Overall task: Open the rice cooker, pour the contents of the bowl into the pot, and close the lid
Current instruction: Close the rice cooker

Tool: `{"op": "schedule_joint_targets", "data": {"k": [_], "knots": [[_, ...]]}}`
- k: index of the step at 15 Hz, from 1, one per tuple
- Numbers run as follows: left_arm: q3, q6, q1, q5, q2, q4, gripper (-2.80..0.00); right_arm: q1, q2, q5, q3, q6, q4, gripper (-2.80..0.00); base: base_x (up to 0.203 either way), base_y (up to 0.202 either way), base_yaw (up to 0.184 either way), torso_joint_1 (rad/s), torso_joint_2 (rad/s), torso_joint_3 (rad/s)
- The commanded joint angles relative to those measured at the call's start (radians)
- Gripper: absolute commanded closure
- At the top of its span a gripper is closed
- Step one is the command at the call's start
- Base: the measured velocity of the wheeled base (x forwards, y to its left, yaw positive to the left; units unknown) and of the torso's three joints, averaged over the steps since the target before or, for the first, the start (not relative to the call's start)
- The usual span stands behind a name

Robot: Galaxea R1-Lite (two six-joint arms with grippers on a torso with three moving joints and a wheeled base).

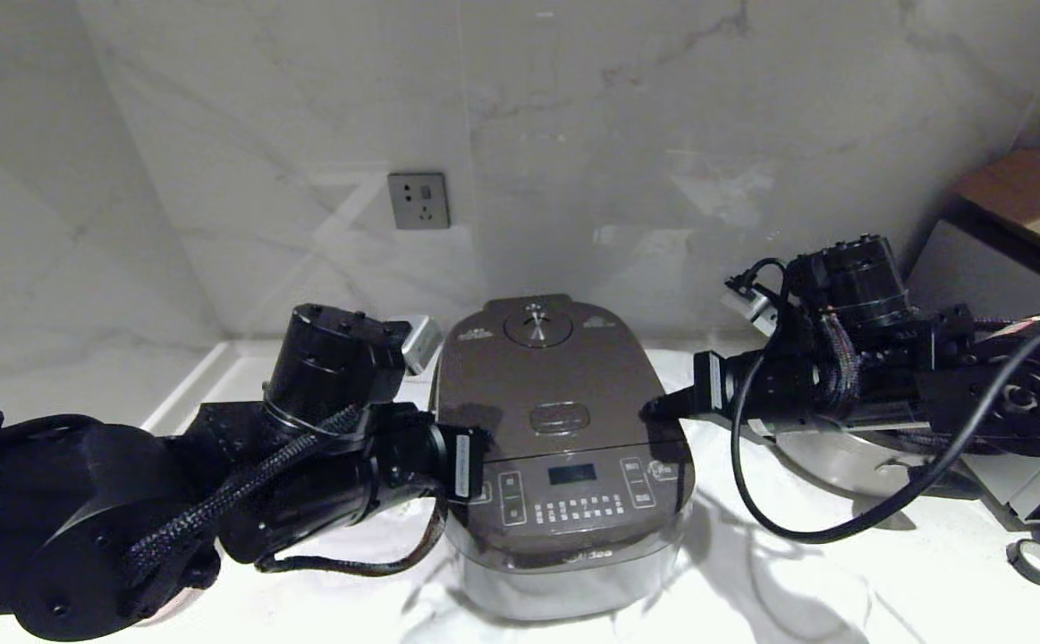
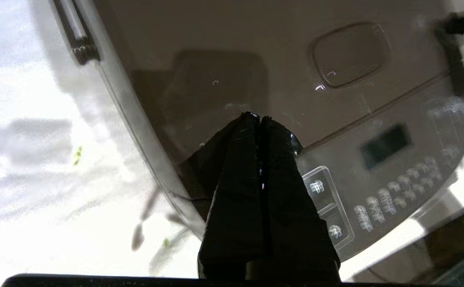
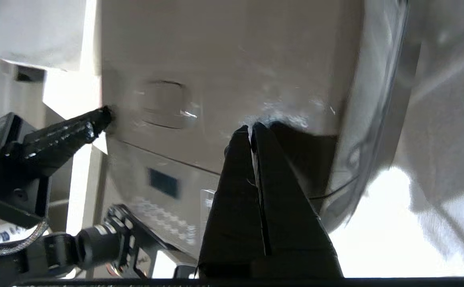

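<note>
While the rice cooker [image 1: 564, 465] sits at centre frame on the white surface [image 1: 841, 581] with its lid [image 1: 546, 376] down, the left hand [image 2: 255, 118], fingers pressed together and empty, rests its tips on the lid's left edge. At the opposite edge, the right hand [image 3: 251, 128] is likewise pinched together, holding nothing. Small green bits [image 2: 77, 154] lie on the surface beside the cooker.
</note>
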Motion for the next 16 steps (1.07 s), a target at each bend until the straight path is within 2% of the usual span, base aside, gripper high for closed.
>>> {"op": "schedule_joint_targets", "data": {"k": [1,9,13,16], "knots": [[-0.025,-0.002,0.001,0.003,-0.039,-0.013,0.0,0.005,-0.053,0.004,-0.01,0.004,-0.006,0.0,0.0,0.0,0.0,0.0,0.0,0.0],[-0.001,-0.003,0.005,0.006,-0.121,-0.009,0.0,0.01,-0.114,0.004,0.01,0.019,-0.001,0.0,0.0,0.0,0.0,0.0,0.0,0.0],[0.097,0.0,0.022,0.013,-0.277,-0.002,0.0,0.004,-0.153,-0.007,0.023,0.019,0.003,0.0,0.0,0.0,0.0,0.0,0.0,0.0],[0.192,0.019,0.048,0.065,-0.446,0.002,0.0,-0.001,-0.185,-0.07,0.035,0.019,0.003,0.0,0.0,0.0,0.0,0.0,0.0,0.0]]}}
